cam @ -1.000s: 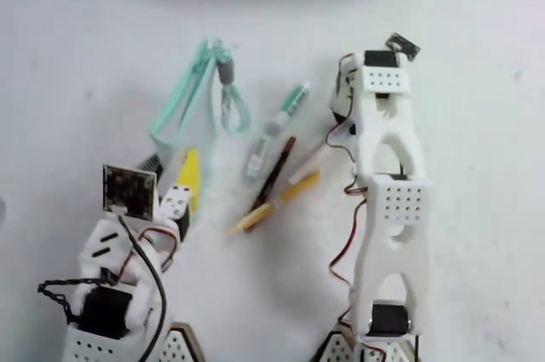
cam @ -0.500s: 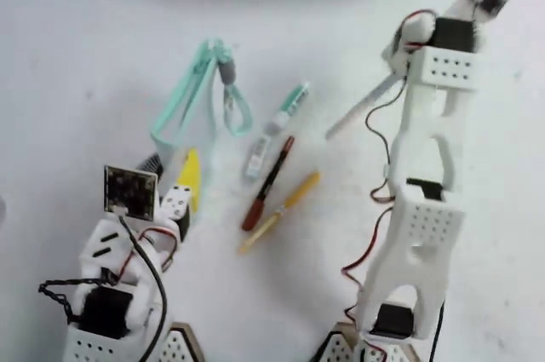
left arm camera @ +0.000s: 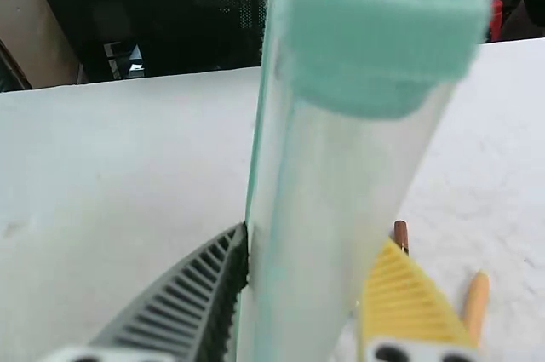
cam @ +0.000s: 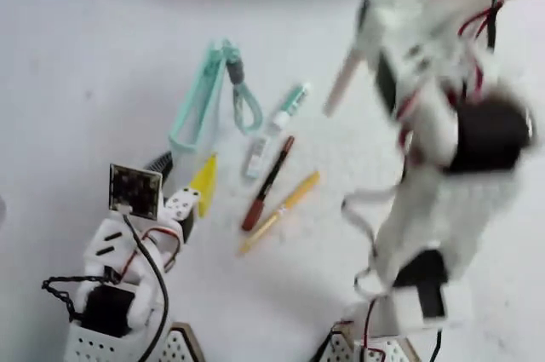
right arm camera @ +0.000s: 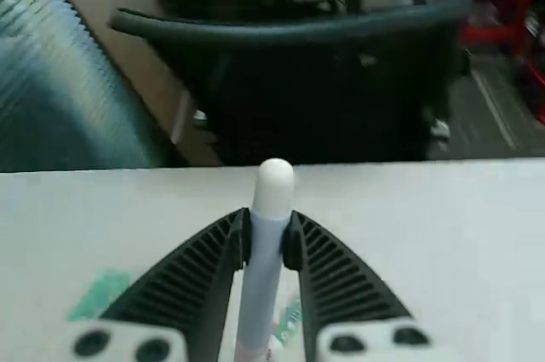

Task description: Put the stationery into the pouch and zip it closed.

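Observation:
The mint-green clear pouch [cam: 203,94] is held upright over the table's left centre, its lower end pinched in my left gripper [cam: 186,172], whose black and yellow fingers [left arm camera: 400,298] are shut on the pouch [left arm camera: 341,166]. My right gripper [cam: 362,38] is raised over the table's far right, shut on a white pen [cam: 341,85] that points down-left; the right wrist view shows the white pen [right arm camera: 268,234] between the black fingers [right arm camera: 204,272]. On the table lie a white-green tube [cam: 272,128], a dark red pen [cam: 266,183] and a yellow pen [cam: 281,209].
The pouch's grey-green wrist loop [cam: 243,98] hangs beside it. The right arm's body [cam: 443,166] looms over the table's right side. Beyond the far table edge stands a dark chair [right arm camera: 298,81].
My right arm has lifted the white pen off the table and swung it up toward the far right. The left gripper has shifted the pouch slightly right and farther.

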`<state>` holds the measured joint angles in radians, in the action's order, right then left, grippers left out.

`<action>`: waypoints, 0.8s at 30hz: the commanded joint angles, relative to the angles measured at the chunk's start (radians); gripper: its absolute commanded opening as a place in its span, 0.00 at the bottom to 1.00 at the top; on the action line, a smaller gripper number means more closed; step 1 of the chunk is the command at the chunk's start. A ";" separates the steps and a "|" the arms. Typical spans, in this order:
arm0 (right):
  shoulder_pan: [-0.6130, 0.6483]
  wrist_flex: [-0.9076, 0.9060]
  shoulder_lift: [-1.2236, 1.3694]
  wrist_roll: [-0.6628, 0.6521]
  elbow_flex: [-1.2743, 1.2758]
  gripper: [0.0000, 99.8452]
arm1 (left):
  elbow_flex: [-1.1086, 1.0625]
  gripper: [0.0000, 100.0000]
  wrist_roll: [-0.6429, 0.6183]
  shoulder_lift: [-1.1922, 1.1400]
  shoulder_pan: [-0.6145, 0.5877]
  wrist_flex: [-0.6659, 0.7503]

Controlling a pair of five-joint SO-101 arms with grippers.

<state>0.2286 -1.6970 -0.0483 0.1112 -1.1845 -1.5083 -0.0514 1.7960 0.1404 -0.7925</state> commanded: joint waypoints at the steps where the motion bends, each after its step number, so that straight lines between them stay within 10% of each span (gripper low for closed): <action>1: 0.180 -0.015 -0.124 -0.084 -0.025 0.02 | 0.003 0.21 0.003 -0.010 0.018 0.006; 14: 0.518 0.116 -0.130 -0.167 -0.021 0.02 | 0.002 0.21 0.046 -0.010 0.065 0.005; 24: 0.547 0.193 0.021 -0.167 -0.021 0.02 | 0.002 0.21 0.046 -0.010 0.064 0.005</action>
<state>0.7687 -1.5282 -0.0744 -0.0437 -1.1953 -1.5113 -0.0146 1.7960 0.1864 -0.7925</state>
